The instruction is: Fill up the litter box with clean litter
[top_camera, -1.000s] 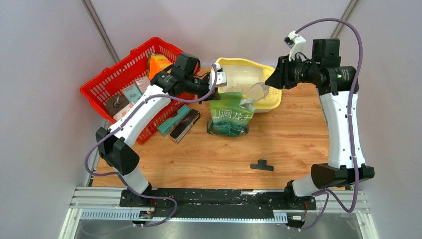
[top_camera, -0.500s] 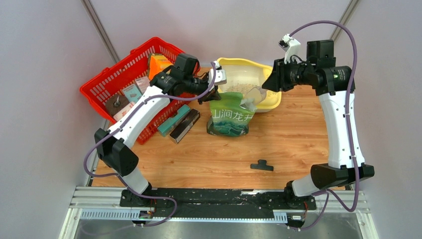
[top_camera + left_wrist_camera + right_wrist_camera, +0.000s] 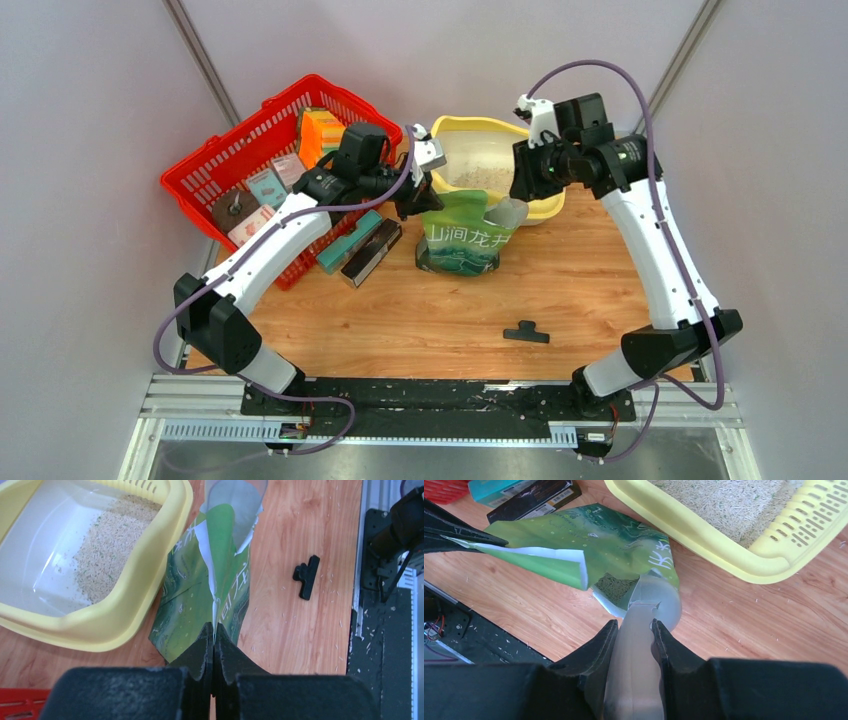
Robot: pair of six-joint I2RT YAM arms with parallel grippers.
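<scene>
The pale yellow litter box stands at the back of the table, its rim showing in the left wrist view and the right wrist view. A patch of beige clean litter lies in its basin. In front of it stands the green bag, mouth open. My left gripper is shut on the bag's top edge. My right gripper is shut on the handle of a translucent scoop, whose bowl sits at the bag's mouth.
A red mesh basket with several boxes stands at the back left. Two flat boxes lie beside it, left of the bag. A black clip lies on the wood near the front. Stray granules dot the table.
My right arm swung left and down, carrying the scoop from over the litter box's front rim to the bag's mouth. The left gripper shifted slightly left, still pinching the bag.
</scene>
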